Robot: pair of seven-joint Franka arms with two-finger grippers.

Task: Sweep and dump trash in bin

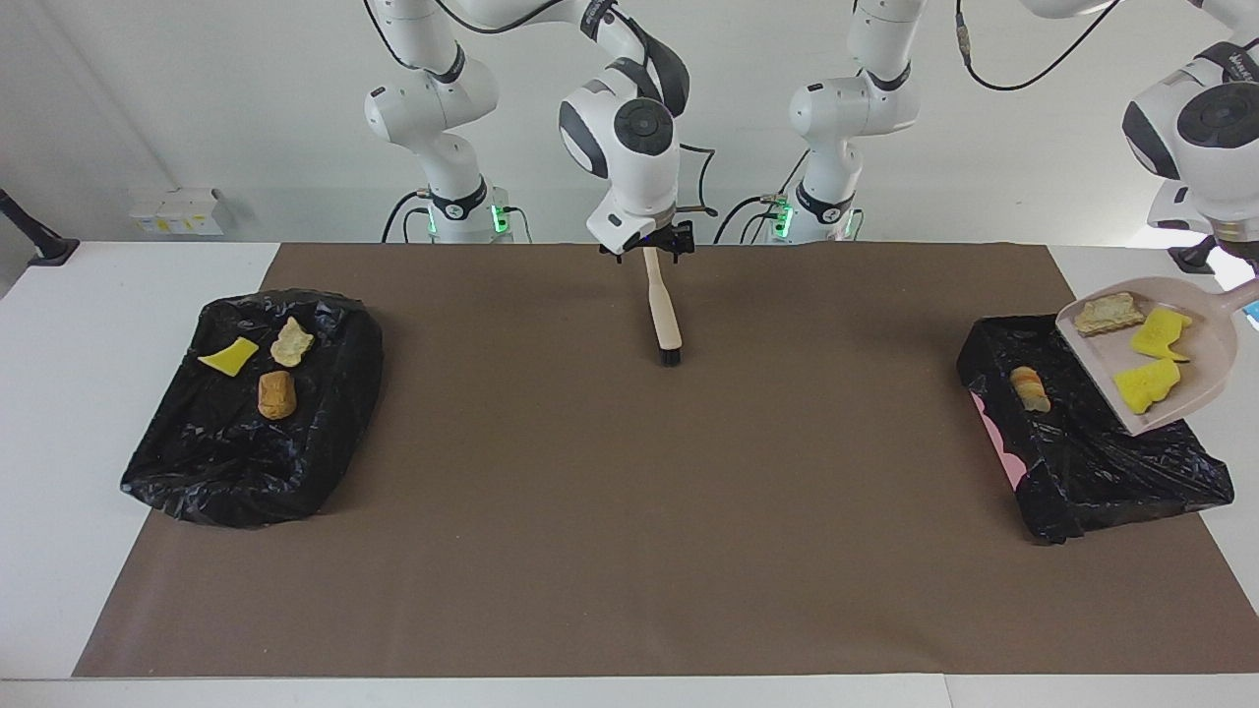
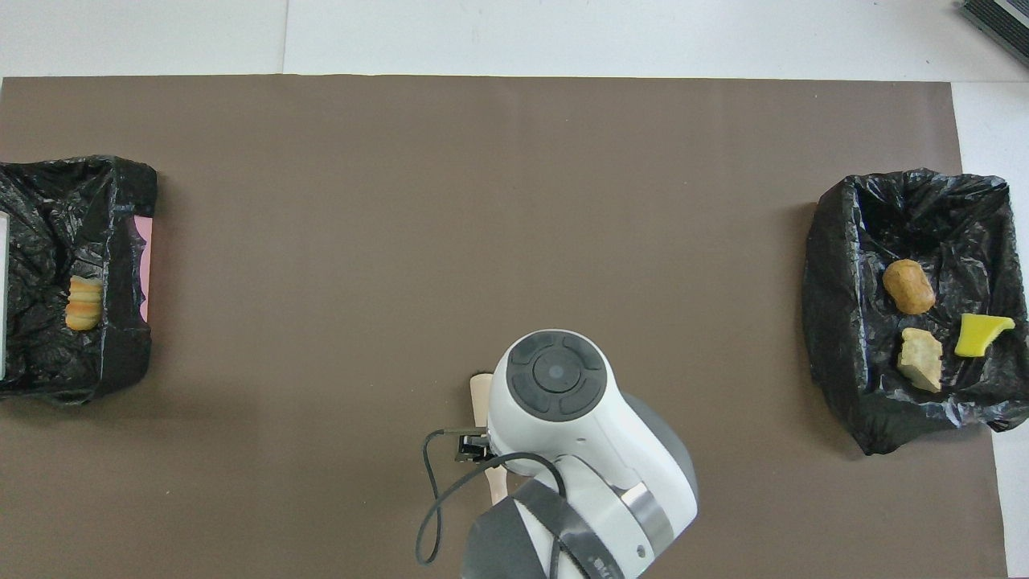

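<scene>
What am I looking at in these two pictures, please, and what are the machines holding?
These are two robot arms at a table covered by a brown mat. One picture faces them from across the table. The other looks down from above their own end.

The left arm holds a tilted dustpan over a black-lined bin. The left pincer, shut on the pan's handle, is just past the picture's edge. Three sponge chunks lie in the pan, and one chunk is already in the bin.

The right pincer is open at the top of a brush whose bristles rest on the mat. A second bin, at the right arm's end, holds three more chunks.
</scene>
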